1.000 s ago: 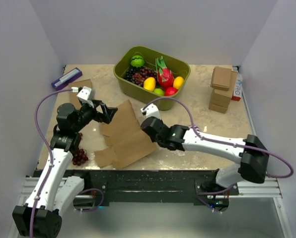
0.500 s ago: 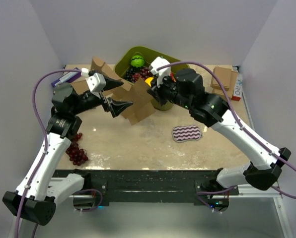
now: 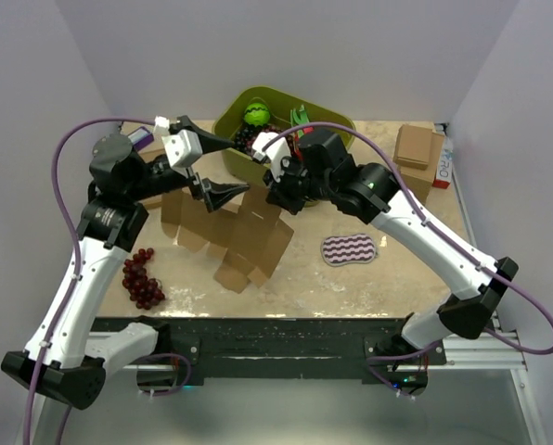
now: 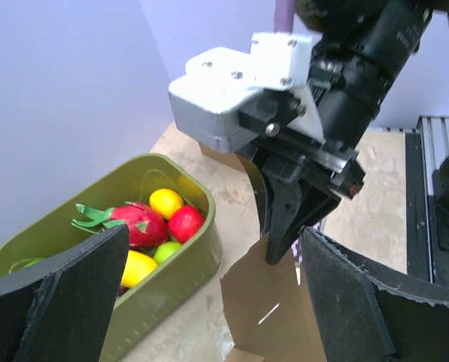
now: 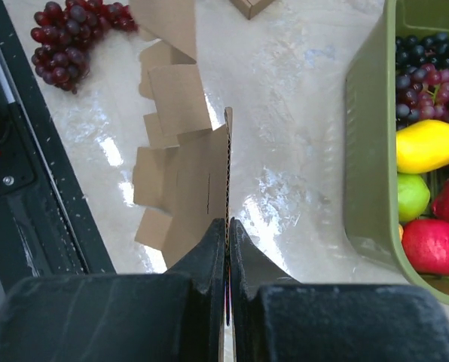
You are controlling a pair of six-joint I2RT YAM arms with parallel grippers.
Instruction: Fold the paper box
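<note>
Surface: beige, marble-patterned tabletop (image 3: 304, 278), glossy, with light reflections.
Rear centre: olive-green bin (image 5: 364, 151) stood on the surface, holding fruit.
Left, near edge: bunch of dark grapes (image 3: 139, 281) lay loose.
Right of centre: flat pad with purple wavy stripes (image 3: 349, 248) lay alone.
Rear right: stack of small brown boxes (image 3: 414, 162) stood beside a red-and-white carton (image 3: 443, 165).
Centre: paper box (image 3: 244, 241) hung with its lower flaps at the surface; contact could not be determined.
</note>
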